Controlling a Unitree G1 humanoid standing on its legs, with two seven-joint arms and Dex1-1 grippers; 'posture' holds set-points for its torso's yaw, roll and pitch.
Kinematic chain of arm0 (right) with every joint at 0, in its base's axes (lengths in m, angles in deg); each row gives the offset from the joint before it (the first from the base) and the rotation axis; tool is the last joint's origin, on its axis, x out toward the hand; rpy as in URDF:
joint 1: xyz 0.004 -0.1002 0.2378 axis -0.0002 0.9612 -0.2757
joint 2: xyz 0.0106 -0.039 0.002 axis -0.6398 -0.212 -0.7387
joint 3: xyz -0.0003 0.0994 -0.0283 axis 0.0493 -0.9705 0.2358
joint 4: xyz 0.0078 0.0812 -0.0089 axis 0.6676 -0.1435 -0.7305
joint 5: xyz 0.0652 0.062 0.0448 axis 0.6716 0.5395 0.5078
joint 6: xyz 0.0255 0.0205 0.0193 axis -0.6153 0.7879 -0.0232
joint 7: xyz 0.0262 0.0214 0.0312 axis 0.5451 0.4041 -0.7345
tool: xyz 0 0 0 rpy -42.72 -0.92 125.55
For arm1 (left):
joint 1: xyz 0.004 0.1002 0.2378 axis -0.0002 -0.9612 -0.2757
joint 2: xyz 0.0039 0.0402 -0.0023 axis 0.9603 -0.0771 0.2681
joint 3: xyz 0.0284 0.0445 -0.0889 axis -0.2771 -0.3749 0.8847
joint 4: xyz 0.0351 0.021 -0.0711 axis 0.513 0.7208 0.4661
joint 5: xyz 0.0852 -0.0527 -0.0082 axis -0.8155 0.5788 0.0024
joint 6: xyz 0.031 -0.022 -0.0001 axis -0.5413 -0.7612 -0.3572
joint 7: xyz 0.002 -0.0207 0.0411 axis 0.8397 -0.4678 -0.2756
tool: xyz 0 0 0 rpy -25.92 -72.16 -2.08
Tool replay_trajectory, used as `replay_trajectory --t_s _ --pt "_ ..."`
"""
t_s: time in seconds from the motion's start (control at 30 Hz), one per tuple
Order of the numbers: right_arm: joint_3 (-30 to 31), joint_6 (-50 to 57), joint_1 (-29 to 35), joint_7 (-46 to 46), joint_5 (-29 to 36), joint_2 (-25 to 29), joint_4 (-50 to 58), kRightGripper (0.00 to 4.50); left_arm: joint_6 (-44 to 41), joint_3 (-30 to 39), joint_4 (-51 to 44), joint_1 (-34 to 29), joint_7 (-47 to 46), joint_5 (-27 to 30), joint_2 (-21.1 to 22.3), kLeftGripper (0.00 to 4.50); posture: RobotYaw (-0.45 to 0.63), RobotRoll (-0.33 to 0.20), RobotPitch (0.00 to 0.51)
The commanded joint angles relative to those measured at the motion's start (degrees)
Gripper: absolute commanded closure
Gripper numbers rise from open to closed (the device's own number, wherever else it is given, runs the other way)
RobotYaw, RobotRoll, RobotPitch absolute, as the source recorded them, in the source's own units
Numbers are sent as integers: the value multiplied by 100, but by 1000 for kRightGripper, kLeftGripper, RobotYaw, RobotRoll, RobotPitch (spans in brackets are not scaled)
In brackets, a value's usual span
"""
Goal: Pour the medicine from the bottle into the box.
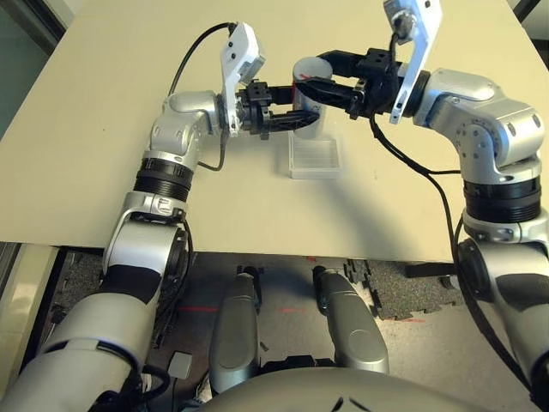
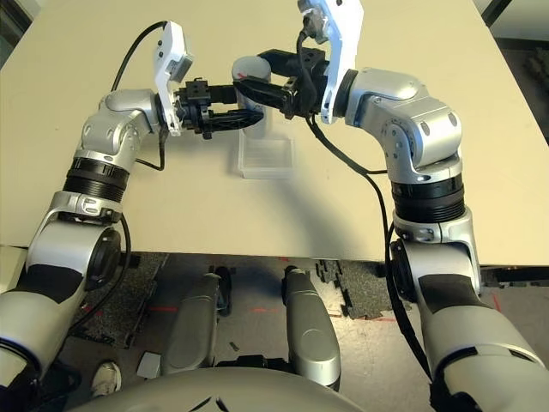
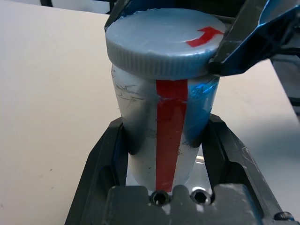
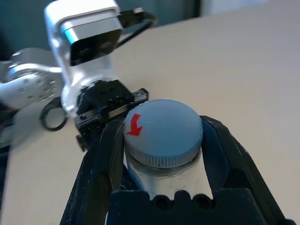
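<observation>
The silver-grey bottle [image 3: 140, 122] with its red label strip stands upright just above the table, over the far edge of the clear box [image 1: 315, 157]. My left gripper [image 1: 288, 118] comes in from the left and is shut on the bottle's body, one black finger [image 3: 108, 154] on each side. The right gripper [image 1: 314, 87] reaches in from the right and is shut on the round grey cap [image 4: 161, 129], which bears a red arrow. That cap sits on top of the bottle. The box lies flat on the table under both grippers.
The beige table [image 1: 103, 129] stretches wide on all sides of the box. Its near edge [image 1: 257, 249] runs under my arms, at about the elbows. Black cables [image 1: 412, 163] hang from both wrists.
</observation>
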Motion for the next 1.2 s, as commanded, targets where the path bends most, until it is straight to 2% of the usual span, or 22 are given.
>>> replay_trajectory --t_s 0.03,0.4,0.8,0.83,0.97,1.2 --pt "180 -359 -244 -672 92 -49 -386 1926 -314 -322 -698 -169 343 171 -17 2058 -18 0 239" --pt "284 -640 -610 -1622 32 -211 -1169 1925 -1008 -442 -1834 -556 431 397 219 2059 28 0 241" --pt "281 -631 -680 -1736 -119 -219 -1281 1926 -849 -386 -1656 -494 302 320 212 2059 33 0 243" --pt "267 -578 -680 -1666 -127 -198 -1188 1181 -789 -353 -1554 -458 249 290 187 2059 34 0 240" --pt "19 -4 -710 -1095 25 -141 -526 0 -461 -227 -1032 -323 41 145 114 2060 30 0 234" --pt "-87 416 -421 -473 175 -48 342 0 -52 -203 -412 -215 -65 102 76 2061 11 0 224"
